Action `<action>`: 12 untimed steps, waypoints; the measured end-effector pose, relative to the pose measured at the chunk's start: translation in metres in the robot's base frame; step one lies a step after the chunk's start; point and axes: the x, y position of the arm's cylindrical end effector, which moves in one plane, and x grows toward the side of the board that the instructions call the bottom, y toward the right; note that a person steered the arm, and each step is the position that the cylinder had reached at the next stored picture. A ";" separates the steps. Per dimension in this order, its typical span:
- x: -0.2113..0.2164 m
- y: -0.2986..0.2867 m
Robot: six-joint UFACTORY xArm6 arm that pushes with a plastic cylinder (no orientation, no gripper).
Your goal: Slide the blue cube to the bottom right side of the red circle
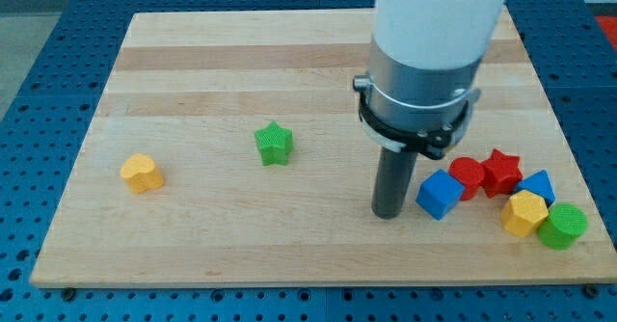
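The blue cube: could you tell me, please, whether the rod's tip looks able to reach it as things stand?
Probably yes. My tip stands just to the view's left of the blue cube, with only bare board between them. The red circle touches the cube's far side, not my approach.

My tip (389, 213) rests just left of the blue cube (440, 194), which touches the red circle (468, 175) at its lower left.

- My tip (388, 213) rests on the board (241, 254), just left of the blue cube (440, 194).
- Blue cube touches the red circle (469, 174), at its lower left.
- Red star (500, 171), blue triangle (536, 185), yellow hexagon (523, 213), green cylinder (563, 226) cluster at right.
- Green star (274, 144) sits mid-board; yellow block (142, 173) far left.
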 end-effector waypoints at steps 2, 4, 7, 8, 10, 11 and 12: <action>-0.025 0.001; -0.024 0.037; 0.012 0.058; 0.028 0.058; 0.055 0.059; 0.049 0.062; 0.031 0.071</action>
